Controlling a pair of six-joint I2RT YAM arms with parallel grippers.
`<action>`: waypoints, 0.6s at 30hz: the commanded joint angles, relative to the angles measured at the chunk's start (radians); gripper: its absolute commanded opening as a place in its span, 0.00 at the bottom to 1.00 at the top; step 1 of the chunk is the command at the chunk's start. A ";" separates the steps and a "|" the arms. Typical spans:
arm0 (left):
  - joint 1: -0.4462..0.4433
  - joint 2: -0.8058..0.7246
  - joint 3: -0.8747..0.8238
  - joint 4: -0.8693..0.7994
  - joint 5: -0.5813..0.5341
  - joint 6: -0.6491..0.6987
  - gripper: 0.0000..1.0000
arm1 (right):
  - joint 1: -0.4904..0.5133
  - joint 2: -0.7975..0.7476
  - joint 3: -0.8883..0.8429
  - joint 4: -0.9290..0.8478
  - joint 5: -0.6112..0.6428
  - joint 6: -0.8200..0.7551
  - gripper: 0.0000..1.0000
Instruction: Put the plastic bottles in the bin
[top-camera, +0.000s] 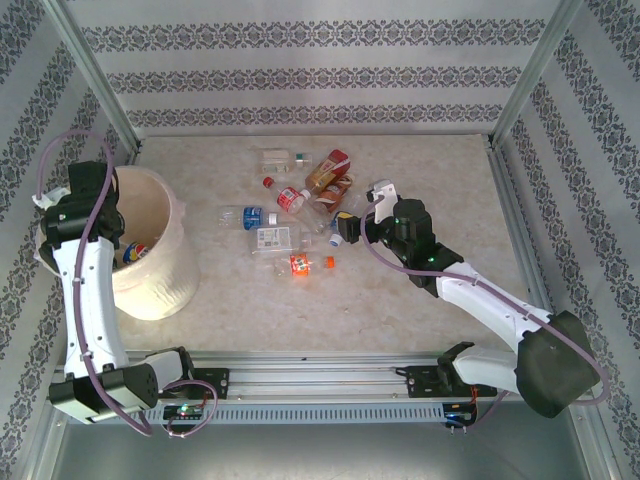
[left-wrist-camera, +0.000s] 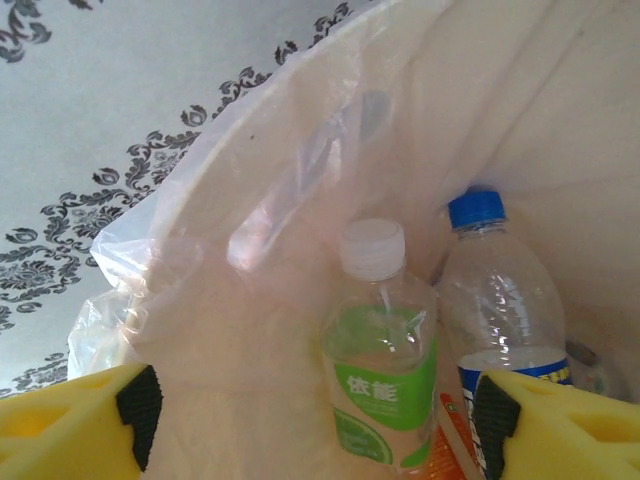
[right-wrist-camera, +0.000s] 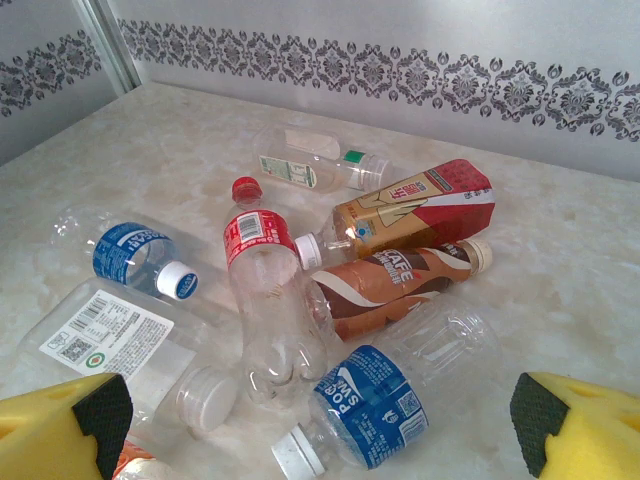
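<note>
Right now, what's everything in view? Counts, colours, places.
loose plastic bottles: at least eight, clear, brown or red-gold, with red, white or blue caps; heaped mid-table.
green-labelled clear bottle: one, white cap; inside the bin.
blue-capped clear bottle: one; inside the bin, beside the green-labelled one.
round plastic bin: one, cream-white; table's left side.
marbled table: one, beige.
left gripper: yellow fingers, open; over the bin's inside.
right gripper: yellow fingers, open; over the heap.

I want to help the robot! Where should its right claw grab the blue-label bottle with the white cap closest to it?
Probably the blue-label bottle is best gripped across its labelled middle, from straight above: it lies flat on its side, and other bottles crowd its far side.
</note>
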 joint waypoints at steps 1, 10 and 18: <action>0.008 -0.013 0.040 -0.023 0.037 0.005 0.88 | 0.005 -0.013 -0.002 -0.002 0.006 0.025 0.98; -0.024 -0.056 0.126 0.057 0.399 0.024 1.00 | -0.001 0.011 -0.001 -0.006 0.102 0.149 0.98; -0.298 -0.068 0.093 0.285 0.553 -0.036 1.00 | -0.062 0.060 0.005 -0.041 0.151 0.361 0.98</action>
